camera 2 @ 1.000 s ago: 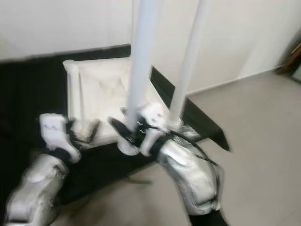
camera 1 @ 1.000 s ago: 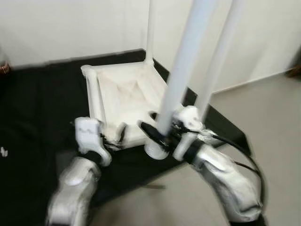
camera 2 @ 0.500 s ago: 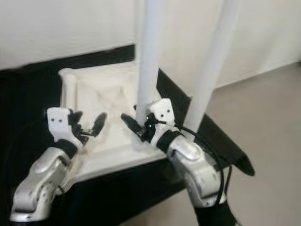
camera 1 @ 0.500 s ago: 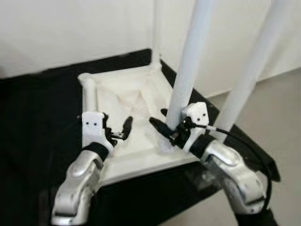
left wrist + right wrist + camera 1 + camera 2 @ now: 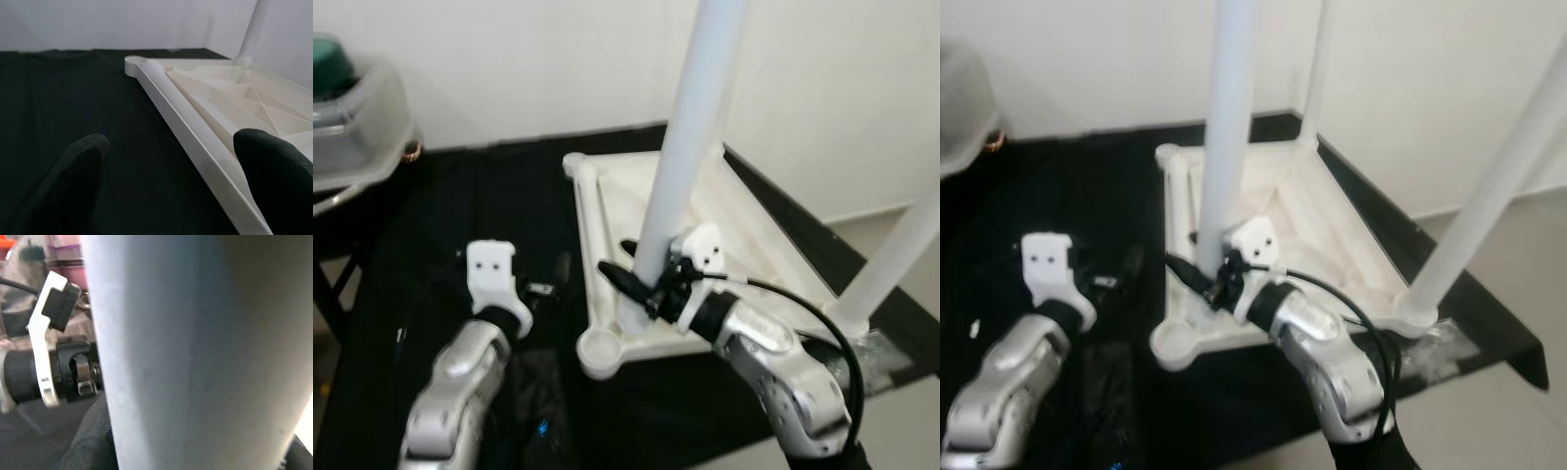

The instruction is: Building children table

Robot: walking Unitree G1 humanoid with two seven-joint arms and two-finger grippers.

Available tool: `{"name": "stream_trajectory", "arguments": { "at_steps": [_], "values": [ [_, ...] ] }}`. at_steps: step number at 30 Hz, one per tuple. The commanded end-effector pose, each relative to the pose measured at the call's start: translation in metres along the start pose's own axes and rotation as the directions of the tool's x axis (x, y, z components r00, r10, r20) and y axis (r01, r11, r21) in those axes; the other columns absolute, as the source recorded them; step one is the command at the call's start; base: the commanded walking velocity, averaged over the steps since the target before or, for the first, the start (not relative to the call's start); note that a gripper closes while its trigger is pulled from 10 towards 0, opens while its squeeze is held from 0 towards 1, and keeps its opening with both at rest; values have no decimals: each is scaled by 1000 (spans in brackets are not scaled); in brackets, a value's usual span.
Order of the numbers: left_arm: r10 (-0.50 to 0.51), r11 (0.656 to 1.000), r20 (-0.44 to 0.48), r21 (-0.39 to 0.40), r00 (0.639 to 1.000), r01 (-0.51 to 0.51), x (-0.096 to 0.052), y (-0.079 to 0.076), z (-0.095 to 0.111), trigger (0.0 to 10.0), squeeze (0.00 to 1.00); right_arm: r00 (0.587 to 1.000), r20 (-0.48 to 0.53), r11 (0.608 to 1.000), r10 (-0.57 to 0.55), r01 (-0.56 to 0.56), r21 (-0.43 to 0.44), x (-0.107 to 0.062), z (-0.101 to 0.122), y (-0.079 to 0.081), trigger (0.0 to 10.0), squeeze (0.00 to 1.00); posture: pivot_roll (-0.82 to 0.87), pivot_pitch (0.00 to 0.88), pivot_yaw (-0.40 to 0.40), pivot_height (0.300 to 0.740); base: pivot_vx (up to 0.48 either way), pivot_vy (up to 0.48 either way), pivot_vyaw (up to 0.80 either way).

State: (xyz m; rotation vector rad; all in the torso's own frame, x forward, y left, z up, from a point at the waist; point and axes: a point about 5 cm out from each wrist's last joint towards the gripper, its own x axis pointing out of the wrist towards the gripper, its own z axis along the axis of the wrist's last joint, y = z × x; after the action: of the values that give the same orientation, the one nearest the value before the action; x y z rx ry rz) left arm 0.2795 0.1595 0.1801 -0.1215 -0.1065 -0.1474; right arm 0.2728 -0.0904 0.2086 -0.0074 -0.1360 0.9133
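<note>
the white upturned tabletop (image 5: 744,230) lies on the black mat (image 5: 460,215), now to the right of my left jaws (image 5: 171,161), which gape empty beside its rim, having left its surface. my right jaws (image 5: 641,284) still clasp the near leg (image 5: 680,166), low down.

Smooth white plastic, faintly glossy — the tabletop (image 5: 744,211) and legs (image 5: 690,127). Matt black cloth (image 5: 460,215) beneath. Glossy silver arms, matt black fingers (image 5: 80,169) — rubbery.
</note>
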Motion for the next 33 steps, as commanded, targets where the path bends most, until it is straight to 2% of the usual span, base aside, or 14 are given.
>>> {"name": "stream_trajectory", "arguments": {
  "at_steps": [1, 4, 7, 11, 15, 24, 26, 28, 29, 30, 33],
  "values": [
    [-29, 1000, -9, 10, 1000, 29, 1, -5, -2, 10000, 0, 1000, 14, 1000, -6, 6, 6, -5, 2, -3, 10000, 0, 25, 113, -6, 740, 0, 0, 0],
    [-49, 999, -10, 11, 999, 49, 0, -5, -3, 10000, 0, 1000, 12, 1000, -4, 4, -3, -8, 4, -8, 10000, 0, 25, 116, -7, 740, 0, 0, 0],
    [-86, 995, -6, 46, 996, 86, -4, -6, -6, 10000, 0, 1000, 13, 1000, -9, 9, -20, -12, 7, -14, 10000, 0, 25, 123, -6, 740, 0, 0, 0],
    [-84, 990, -96, 103, 992, 94, -13, -2, -37, 10000, 0, 999, 11, 998, -48, 49, -49, -26, 11, -33, 10000, 0, 16, 139, -4, 740, 0, 0, 0],
    [-97, 991, -115, 78, 989, 106, -18, -12, -46, 10000, 0, 1000, -4, 998, -28, 28, -52, -32, 14, -36, 10000, 0, 12, 156, 1, 740, 0, 0, -400],
    [-86, 994, -68, 59, 994, 90, -21, -12, -42, 10000, 0, 999, 24, 997, 38, -36, -71, -35, 25, -36, 10000, 0, 12, 183, 6, 740, 0, 0, -774],
    [-96, 993, -29, 68, 995, 97, -20, -14, -38, 10000, 0, 989, 43, 987, 142, -138, -81, -33, 30, -34, 10000, 0, 20, 210, 5, 740, 0, 0, 0],
    [-103, 992, -3, 66, 995, 103, -20, -17, -35, 10000, 0, 962, 37, 960, 271, -267, -89, -34, 31, -31, 10000, 0, 23, 222, 6, 740, 0, 0, 0],
    [-103, 992, -3, 66, 995, 103, -20, -17, -35, 10000, 0, 962, 37, 960, 271, -267, -89, -34, 31, -31, 10000, 0, 23, 222, 6, 740, 0, 0, 0],
    [-91, 994, 6, 58, 996, 90, -19, -16, -34, 10000, 0, 930, 16, 926, 367, -364, -99, -36, 30, -36, 10000, 0, 26, 236, 9, 740, 0, 0, 0],
    [-80, 995, 17, 66, 997, 79, -21, -16, -32, 10000, 0, 909, 2, 903, 417, -414, -114, -37, 32, -42, 10000, 0, 32, 245, 8, 740, 0, 0, 0]
  ]
}}
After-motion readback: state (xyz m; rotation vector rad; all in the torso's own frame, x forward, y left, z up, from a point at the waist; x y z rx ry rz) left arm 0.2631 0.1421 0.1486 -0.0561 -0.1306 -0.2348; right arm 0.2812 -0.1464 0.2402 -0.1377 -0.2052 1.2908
